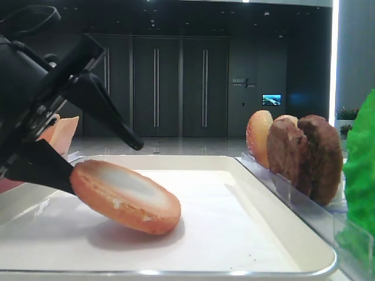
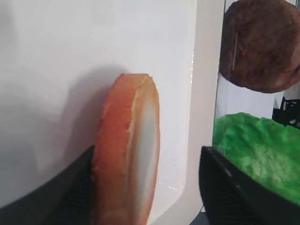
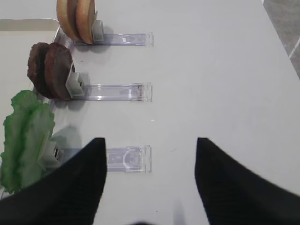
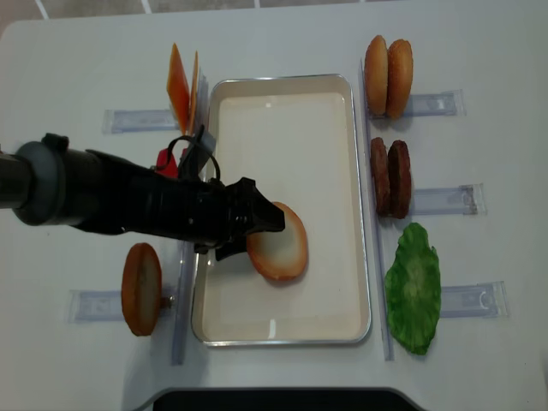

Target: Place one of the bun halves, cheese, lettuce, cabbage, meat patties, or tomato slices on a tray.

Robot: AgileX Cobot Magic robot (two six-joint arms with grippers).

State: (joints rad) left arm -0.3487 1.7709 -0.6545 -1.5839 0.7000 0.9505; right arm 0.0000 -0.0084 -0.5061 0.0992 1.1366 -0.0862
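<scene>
A bun half (image 4: 282,248), golden crust and pale cut face up, lies tilted on the white tray (image 4: 282,128). Its left edge leans on one finger of my left gripper (image 4: 257,235). In the left wrist view the bun half (image 2: 126,154) touches the left finger, and the right finger stands well apart, so the left gripper (image 2: 147,154) is open. The high exterior view shows the bun half (image 1: 126,196) resting on the tray's liner (image 1: 234,222). My right gripper (image 3: 150,140) hangs open over bare table with nothing between its fingers.
Clear racks flank the tray. On the right are two buns (image 4: 387,75), two meat patties (image 4: 390,177) and lettuce (image 4: 413,287). On the left are cheese slices (image 4: 180,86) and another bun (image 4: 141,287). My left arm (image 4: 103,201) crosses the left racks.
</scene>
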